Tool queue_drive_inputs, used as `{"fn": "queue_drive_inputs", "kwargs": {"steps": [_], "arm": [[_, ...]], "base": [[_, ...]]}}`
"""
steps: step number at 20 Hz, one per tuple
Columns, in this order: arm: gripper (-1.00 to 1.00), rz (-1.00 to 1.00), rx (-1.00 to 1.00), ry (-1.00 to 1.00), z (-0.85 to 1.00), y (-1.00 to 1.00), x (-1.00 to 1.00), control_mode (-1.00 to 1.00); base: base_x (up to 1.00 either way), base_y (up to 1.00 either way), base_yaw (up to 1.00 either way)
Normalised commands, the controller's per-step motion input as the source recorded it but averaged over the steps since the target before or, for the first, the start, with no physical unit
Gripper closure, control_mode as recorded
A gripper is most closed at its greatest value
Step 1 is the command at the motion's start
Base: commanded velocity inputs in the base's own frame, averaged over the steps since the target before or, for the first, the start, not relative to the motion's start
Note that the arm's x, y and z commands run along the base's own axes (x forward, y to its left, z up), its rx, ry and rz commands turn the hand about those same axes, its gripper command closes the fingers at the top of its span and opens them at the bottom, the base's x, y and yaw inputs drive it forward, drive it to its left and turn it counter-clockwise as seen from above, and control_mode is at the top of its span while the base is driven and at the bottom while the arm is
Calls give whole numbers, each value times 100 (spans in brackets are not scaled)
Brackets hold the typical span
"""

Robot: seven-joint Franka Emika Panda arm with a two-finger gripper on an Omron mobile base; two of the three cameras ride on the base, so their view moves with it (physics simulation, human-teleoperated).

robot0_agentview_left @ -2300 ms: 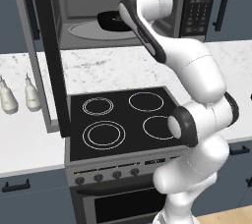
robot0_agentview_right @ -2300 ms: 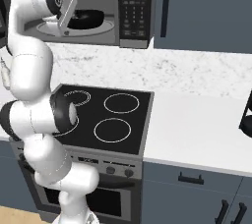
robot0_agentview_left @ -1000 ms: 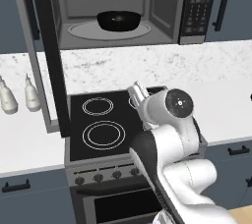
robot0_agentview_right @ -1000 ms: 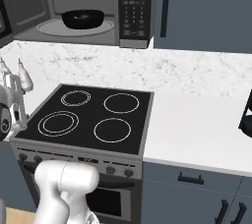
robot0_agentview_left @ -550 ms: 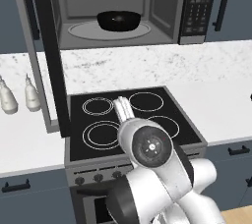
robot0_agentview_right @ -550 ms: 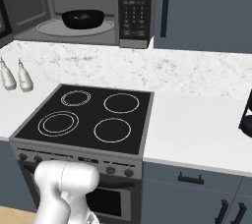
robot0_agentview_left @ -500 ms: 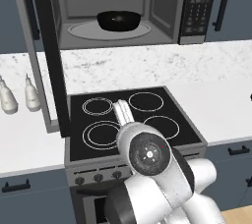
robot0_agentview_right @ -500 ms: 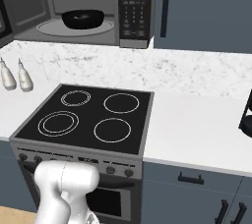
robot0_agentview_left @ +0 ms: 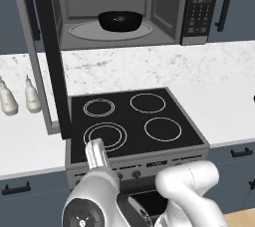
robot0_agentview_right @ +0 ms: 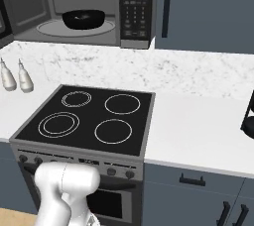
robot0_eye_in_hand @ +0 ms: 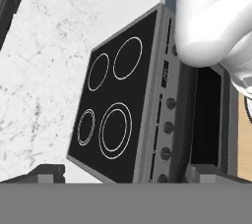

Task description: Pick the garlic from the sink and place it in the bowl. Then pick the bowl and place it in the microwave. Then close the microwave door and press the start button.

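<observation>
The gripper (robot0_eye_in_hand: 125,171) is carried low at the front edge of the stove, jaws spread wide and empty; in the hand view only the two finger tips (robot0_eye_in_hand: 47,173) show at the bottom, well apart with nothing between them.

Directly ahead of the gripper lies the black cooktop (robot0_agentview_left: 132,121) with its four ring burners. On the tabletop (robot0_agentview_left: 30,146) off to the left of the gripper stand two small pale bottles (robot0_agentview_left: 31,95).

Beyond and above the gripper, the microwave (robot0_agentview_left: 114,9) stands open. The bowl (robot0_agentview_left: 120,20) rests on the turntable inside, so the placing step appears done. Whether the garlic lies in the bowl cannot be confirmed at this range.

The microwave door (robot0_agentview_left: 47,52) is swung out to the left, hanging edge-on over the stove's left side. It should behave as a stiff, hinged panel, light to swing. Press the flat outer face near its free edge rather than gripping it. Start is presumably on the keypad panel (robot0_agentview_left: 197,4), far right.
</observation>
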Motion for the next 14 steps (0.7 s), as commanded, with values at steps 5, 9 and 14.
{"fn": "queue_drive_inputs", "kwargs": {"steps": [5, 9, 14], "arm": [[-100, -13, -6, -16, -28, 100, 53, -100], [-100, -26, -16, -15, 0, 100, 79, -100], [-100, -31, -19, -11, 6, 100, 45, -100]], "base": [[0, 0, 0], [0, 0, 0], [0, 0, 0]]}}
